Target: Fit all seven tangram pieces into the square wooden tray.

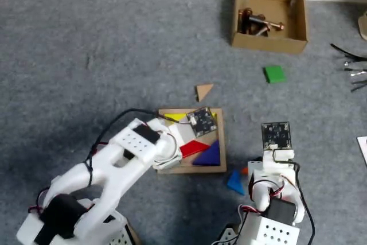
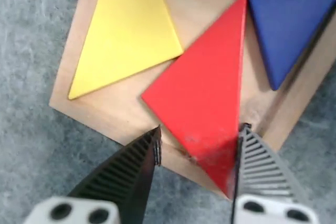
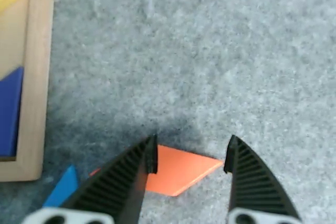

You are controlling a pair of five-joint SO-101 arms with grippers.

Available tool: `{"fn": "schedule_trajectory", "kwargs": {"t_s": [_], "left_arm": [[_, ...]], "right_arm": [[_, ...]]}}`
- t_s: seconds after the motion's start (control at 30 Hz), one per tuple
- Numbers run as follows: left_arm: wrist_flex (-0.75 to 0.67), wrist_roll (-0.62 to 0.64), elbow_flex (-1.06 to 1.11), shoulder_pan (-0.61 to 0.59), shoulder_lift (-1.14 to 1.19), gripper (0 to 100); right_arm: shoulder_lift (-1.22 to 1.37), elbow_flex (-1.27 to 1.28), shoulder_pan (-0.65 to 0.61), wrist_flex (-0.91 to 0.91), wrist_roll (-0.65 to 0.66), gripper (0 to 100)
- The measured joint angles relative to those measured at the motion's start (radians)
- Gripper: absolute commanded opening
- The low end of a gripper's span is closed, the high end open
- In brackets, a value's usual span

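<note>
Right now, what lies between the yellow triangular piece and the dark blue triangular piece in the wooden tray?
A red triangular piece, in the square wooden tray; the left wrist view shows it.

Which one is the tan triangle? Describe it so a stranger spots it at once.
Start at the square wooden tray in the middle. Just past its far edge, toward the cardboard box, a small tan triangle lies alone on the grey carpet. It is the only wood-coloured loose piece; the green square lies farther off, nearer the box.

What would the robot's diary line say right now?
left gripper: open around red triangle tip | tray: yellow triangle, blue triangle inside | right gripper: open above orange piece
</note>
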Motion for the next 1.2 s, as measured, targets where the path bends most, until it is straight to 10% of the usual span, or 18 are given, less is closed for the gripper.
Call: {"fn": "schedule_trajectory", "kwargs": {"t_s": [1.2], "left_arm": [[0.057, 0.005, -0.106, -0.002, 0.103, 2]], "right_arm": [[0.0, 0.0, 0.0, 0.0, 0.0, 20.3]]}}
